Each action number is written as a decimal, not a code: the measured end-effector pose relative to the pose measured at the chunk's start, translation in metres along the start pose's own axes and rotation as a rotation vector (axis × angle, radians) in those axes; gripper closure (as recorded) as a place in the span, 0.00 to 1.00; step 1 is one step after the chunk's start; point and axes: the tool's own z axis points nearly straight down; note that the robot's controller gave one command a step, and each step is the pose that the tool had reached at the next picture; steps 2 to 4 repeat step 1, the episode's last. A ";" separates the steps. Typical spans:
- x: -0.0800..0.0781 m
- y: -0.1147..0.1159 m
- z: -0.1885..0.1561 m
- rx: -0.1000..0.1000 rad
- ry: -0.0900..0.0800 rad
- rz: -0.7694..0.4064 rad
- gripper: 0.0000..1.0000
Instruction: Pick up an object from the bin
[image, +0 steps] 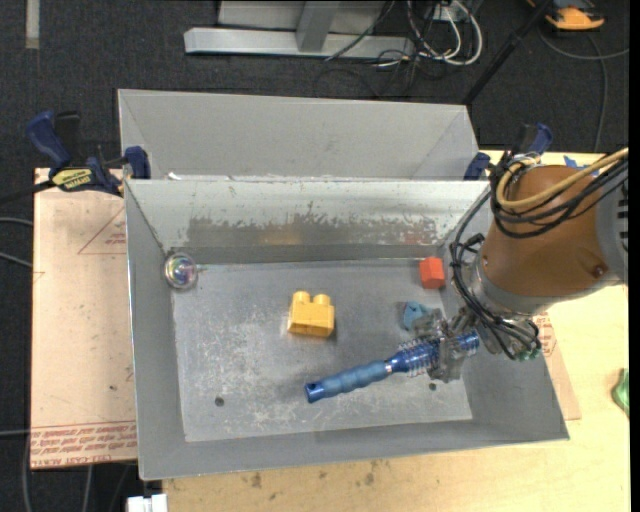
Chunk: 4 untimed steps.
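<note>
Blue brush, long and thin with a ribbed handle, lies slantwise on the floor of the bin, right of middle. Its handle end points down toward the near wall and its bristled end rises to the right. The pincer sits low over that bristled end, seemingly touching it. The dark metal and cables there blend with the bristles, so whether the pincer is spread, pressed together or pinching the brush cannot be told. The tip of the brush shows just right of the pincer.

Just above the pincer lies a small blue piece whose shape is hard to make out. An orange cube rests near the back wall, close to the arm's brown cover, which hangs over the bin's right wall and hides part of it. A yellow block with two studs sits near the middle, apart from the brush. A shiny ball rests in the far left corner, against the walls.

Bare floor spreads across the left half and along the near wall, below the handle. On the right, the pincer stands close to the sloping right wall.
</note>
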 end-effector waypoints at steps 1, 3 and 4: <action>-0.022 -0.002 -0.140 0.002 -0.005 -0.064 1.00; -0.022 -0.002 -0.140 0.002 -0.005 -0.064 1.00; -0.022 -0.002 -0.140 0.002 -0.005 -0.064 1.00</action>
